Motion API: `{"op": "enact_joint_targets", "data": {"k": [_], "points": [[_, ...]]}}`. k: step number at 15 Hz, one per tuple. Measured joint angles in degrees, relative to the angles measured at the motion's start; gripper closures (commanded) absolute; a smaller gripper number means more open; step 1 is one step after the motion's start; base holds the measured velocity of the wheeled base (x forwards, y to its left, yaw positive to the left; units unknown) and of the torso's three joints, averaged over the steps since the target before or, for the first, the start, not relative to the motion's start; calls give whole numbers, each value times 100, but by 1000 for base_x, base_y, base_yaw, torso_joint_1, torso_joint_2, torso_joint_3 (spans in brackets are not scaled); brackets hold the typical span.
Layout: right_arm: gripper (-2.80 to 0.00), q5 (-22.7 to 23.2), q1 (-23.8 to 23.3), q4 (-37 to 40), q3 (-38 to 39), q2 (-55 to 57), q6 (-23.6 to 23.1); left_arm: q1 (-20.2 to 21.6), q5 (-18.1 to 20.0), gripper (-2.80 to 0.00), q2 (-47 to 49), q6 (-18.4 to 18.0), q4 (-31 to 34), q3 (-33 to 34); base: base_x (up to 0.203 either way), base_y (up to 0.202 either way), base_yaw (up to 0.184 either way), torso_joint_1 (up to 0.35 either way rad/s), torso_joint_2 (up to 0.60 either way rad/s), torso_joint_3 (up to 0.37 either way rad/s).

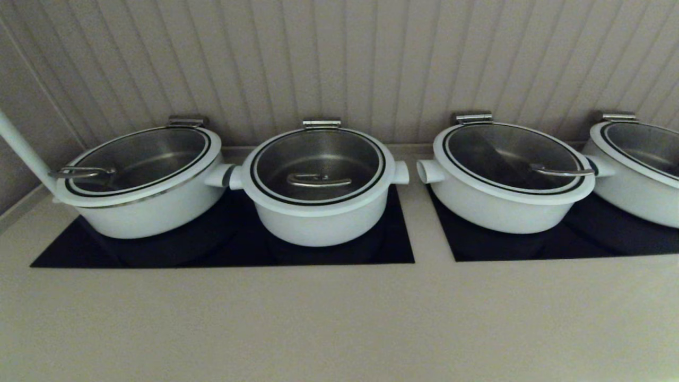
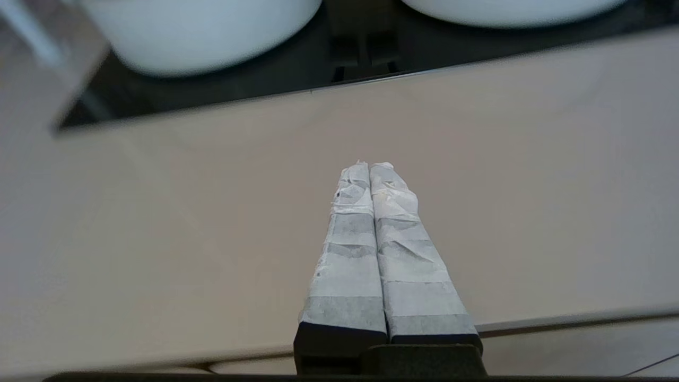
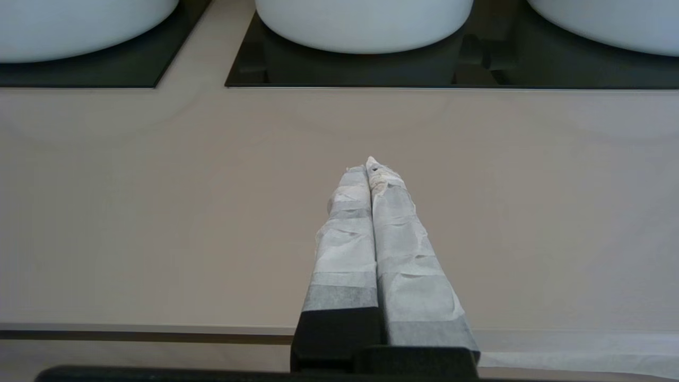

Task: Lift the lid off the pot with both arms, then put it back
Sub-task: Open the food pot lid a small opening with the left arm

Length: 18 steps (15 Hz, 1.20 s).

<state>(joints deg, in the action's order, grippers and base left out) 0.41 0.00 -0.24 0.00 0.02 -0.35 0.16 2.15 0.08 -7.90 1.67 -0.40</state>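
The pot [image 1: 318,223] is the wide, fairly shallow white one, second from the left on the left black hob [image 1: 392,249]. Its glass lid [image 1: 339,154] sits closed on it, with the curved steel bar handle [image 1: 318,180] at its centre. Neither arm shows in the head view. My left gripper [image 2: 370,165] is shut and empty over the beige counter [image 2: 159,223], short of the hob. My right gripper [image 3: 368,163] is shut and empty over the counter [image 3: 159,212], also short of the hobs. Only the lower white walls of pots show in both wrist views.
A similar white pot [image 1: 143,212] stands close to the pot's left, its side stub nearly touching. Two more wide pots [image 1: 504,207] [image 1: 636,196] stand on the right hob [image 1: 583,244]. A ribbed wall rises behind. A white pole [image 1: 21,148] leans at far left.
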Motion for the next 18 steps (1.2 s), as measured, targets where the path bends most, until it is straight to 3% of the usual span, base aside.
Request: {"op": "enact_joint_targets", "data": {"k": [2,4,8,10,18], "points": [[0,-10,0,2,0,0,2,0,138,0,-1,-474,-143,0,0,0,0,0,0,0],[0,-4,0,1,0,0,-4,0,227,0,-1,-515,-235,-57,0,0,0,0,0,0],[0,-6,0,0,0,0,5,0,1260,0,161,-537,-172,-588,0,0,0,0,0,0],[0,-11,0,2,0,0,6,0,1574,0,483,-541,-189,-899,0,0,0,0,0,0],[0,-9,0,0,0,2,9,-101,3198,0,2810,-532,-661,-2331,0,0,0,0,0,0]]}}
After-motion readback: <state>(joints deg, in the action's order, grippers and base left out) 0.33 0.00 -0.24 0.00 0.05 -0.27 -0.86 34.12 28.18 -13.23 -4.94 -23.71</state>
